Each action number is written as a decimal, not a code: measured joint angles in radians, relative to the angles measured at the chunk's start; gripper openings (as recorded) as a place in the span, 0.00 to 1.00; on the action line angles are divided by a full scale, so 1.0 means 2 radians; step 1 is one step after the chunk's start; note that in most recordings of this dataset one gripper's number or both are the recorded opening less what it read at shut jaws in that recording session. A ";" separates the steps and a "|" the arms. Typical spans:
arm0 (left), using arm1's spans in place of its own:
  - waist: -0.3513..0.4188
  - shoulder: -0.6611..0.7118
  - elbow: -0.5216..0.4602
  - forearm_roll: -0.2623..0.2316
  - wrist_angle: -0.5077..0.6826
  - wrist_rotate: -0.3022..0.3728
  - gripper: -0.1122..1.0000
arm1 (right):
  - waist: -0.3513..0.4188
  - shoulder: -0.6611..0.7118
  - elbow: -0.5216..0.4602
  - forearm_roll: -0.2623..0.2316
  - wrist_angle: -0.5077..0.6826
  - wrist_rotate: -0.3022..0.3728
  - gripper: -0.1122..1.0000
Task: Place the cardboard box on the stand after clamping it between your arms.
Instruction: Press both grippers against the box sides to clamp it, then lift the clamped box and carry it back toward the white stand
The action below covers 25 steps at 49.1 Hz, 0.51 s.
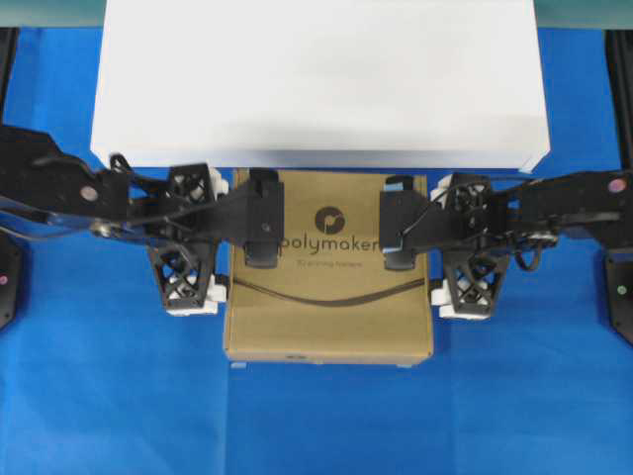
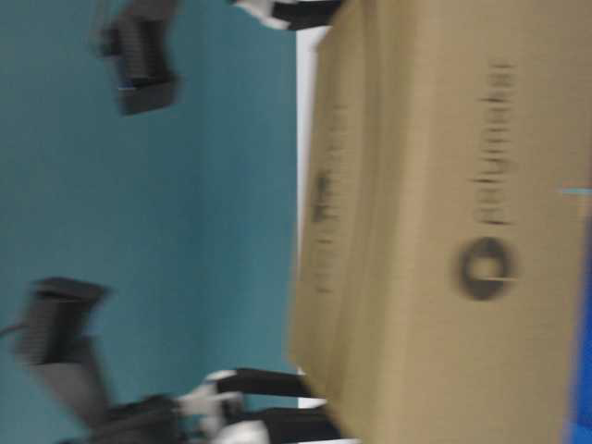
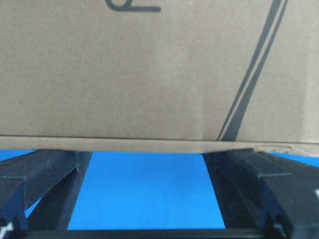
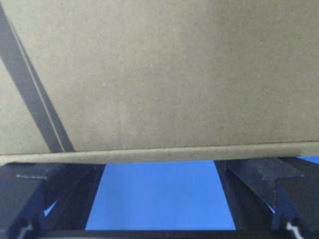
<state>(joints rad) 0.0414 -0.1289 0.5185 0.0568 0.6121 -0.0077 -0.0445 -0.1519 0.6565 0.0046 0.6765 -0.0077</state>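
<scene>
1. Cardboard box [image 1: 329, 297] sat squeezed between the two arms, and it looked lifted: both wrist views showed blue cloth [image 1: 326, 426] under its bottom edge, with a gap of light there.

2. The left gripper [image 1: 188, 259] pressed against the box's left side and the right gripper [image 1: 473, 259] against its right side, at about the same height along the box. Neither arm was nearer; they stood level with each other.

3. In each wrist view the two fingers [image 3: 47, 174] stood spread wide, with the box wall flat across their tips rather than between them. So the hold was a push from both sides, not a pinch by either hand.

4. The white stand [image 1: 321, 84] lay straight beyond the box's far edge, which seemed to sit just beside, perhaps overlapping, the stand's near rim. I could not tell whether they touched.

5. The stand's long axis ran across the view, parallel to the line between the grippers, and it was much wider than the box. I judged that the coming move was up and forward, both arms together, keeping the squeeze even.

6. On the lid I could read "polymaker" beside a round dark logo, with a smaller line beneath too faint to read and a curved dark stripe [image 1: 331, 294] below that. The blurred table-level view showed the same word on another face.
</scene>
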 measured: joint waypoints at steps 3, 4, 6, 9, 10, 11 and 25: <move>-0.001 -0.011 -0.016 0.000 0.025 0.000 0.86 | 0.001 -0.014 -0.019 0.002 0.035 0.000 0.98; -0.001 -0.014 -0.021 -0.001 0.032 0.000 0.86 | 0.002 -0.018 -0.026 0.004 0.046 0.000 0.98; -0.002 -0.020 -0.032 0.000 0.048 0.000 0.86 | 0.002 -0.026 -0.040 0.005 0.067 0.000 0.98; -0.004 -0.028 -0.048 -0.001 0.067 0.000 0.86 | 0.004 -0.039 -0.061 0.007 0.104 0.001 0.97; -0.004 -0.031 -0.054 -0.001 0.074 0.000 0.86 | 0.005 -0.042 -0.067 0.008 0.114 0.000 0.97; -0.005 -0.033 -0.060 -0.001 0.083 0.000 0.86 | 0.005 -0.045 -0.074 0.009 0.124 0.000 0.97; -0.009 -0.059 -0.128 -0.004 0.151 0.000 0.86 | 0.012 -0.069 -0.153 0.012 0.222 0.001 0.97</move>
<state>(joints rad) 0.0230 -0.2470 0.2623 0.0491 0.9143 -0.0077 -0.0215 -0.2899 0.3497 0.0276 1.1213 -0.0061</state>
